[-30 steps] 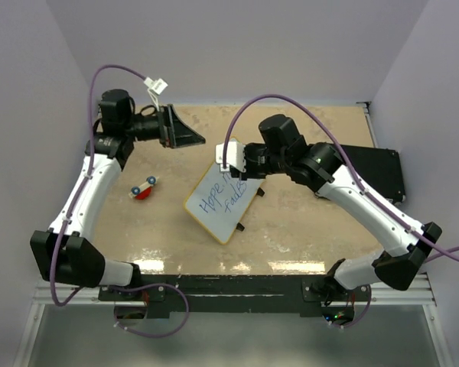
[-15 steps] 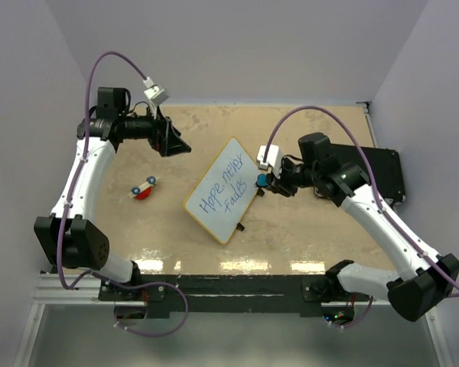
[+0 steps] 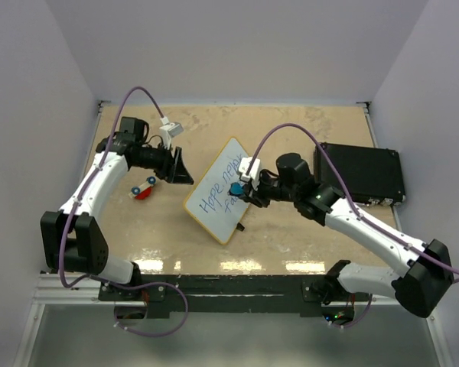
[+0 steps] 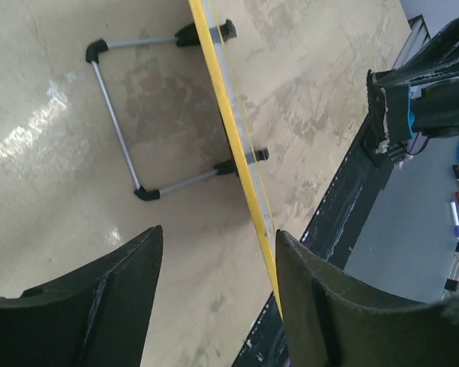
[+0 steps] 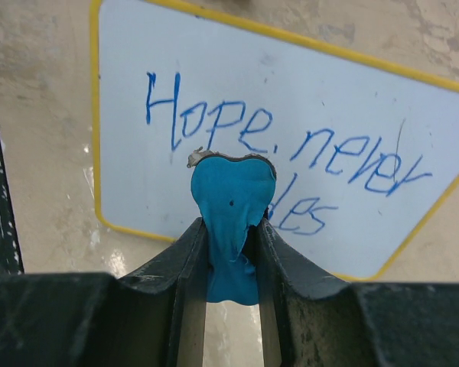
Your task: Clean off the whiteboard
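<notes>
Right wrist view: right gripper (image 5: pixel 229 229) jaws clamp a blue eraser (image 5: pixel 231 195) over the blue writing.
Left gripper (image 4: pixel 218 252): jaws apart, empty, beside the board's edge.
Whiteboard (image 3: pixel 214 202): diagonal, middle of table (image 3: pixel 306 237).

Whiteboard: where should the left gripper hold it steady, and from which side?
On the whiteboard, pinch the thin yellow frame at the upper-left edge, coming from the left. In the left wrist view it runs between the open jaws of the left gripper, beside the wire stand. The right gripper holds a blue eraser over the writing, so the face should probably stay free.
</notes>
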Robot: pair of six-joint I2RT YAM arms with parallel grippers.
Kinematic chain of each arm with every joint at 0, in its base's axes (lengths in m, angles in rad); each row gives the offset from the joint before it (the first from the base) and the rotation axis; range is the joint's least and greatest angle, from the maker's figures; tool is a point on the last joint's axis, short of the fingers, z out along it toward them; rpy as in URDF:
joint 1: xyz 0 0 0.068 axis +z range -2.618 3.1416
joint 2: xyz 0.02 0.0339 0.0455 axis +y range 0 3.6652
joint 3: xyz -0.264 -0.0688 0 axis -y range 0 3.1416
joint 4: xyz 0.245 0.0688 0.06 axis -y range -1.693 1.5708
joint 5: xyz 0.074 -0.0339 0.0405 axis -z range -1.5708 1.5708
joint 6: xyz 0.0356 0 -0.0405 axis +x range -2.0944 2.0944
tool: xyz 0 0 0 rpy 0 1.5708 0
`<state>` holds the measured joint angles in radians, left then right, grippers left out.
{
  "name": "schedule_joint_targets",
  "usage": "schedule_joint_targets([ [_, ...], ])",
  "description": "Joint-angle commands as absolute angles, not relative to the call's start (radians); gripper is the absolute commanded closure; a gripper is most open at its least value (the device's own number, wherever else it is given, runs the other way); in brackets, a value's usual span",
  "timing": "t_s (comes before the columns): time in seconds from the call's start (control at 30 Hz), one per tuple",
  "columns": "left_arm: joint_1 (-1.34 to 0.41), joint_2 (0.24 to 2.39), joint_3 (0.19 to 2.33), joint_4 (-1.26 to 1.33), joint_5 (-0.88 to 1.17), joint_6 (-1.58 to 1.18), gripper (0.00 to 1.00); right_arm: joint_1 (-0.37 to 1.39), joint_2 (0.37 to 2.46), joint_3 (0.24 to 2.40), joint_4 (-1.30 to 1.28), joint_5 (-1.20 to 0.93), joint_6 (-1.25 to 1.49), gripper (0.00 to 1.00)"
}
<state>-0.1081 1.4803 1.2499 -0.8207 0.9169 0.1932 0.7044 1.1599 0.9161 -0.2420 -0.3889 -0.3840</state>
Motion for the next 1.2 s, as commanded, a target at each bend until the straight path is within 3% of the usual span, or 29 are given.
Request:
schedule_joint_targets([
  [0.0,-0.113,1.368,1.197,-0.795,0.913,0.095,0.36,0.761,1.207,0.940,-0.078,-0.330,-0.299,1.00],
  [0.13,-0.118,1.362,1.146,-0.790,0.931,0.084,0.45,0.814,1.244,0.968,-0.087,-0.324,-0.296,1.00],
  [0.47,-0.176,1.400,1.160,-0.787,0.930,0.077,0.48,0.883,1.307,0.976,-0.035,-0.262,-0.271,1.00],
  [0.63,-0.178,1.404,1.147,-0.782,0.931,0.069,0.53,0.910,1.339,0.969,-0.006,-0.229,-0.290,1.00],
  [0.8,-0.178,1.397,1.131,-0.782,0.930,0.069,0.68,0.931,1.376,0.979,0.044,-0.204,-0.288,1.00],
  [1.03,-0.178,1.399,1.118,-0.778,0.936,0.063,0.75,0.966,1.394,0.963,0.092,-0.198,-0.252,1.00],
  [1.17,-0.178,1.408,1.115,-0.773,0.951,0.058,0.91,0.994,1.419,0.974,0.098,-0.172,-0.236,1.00],
])
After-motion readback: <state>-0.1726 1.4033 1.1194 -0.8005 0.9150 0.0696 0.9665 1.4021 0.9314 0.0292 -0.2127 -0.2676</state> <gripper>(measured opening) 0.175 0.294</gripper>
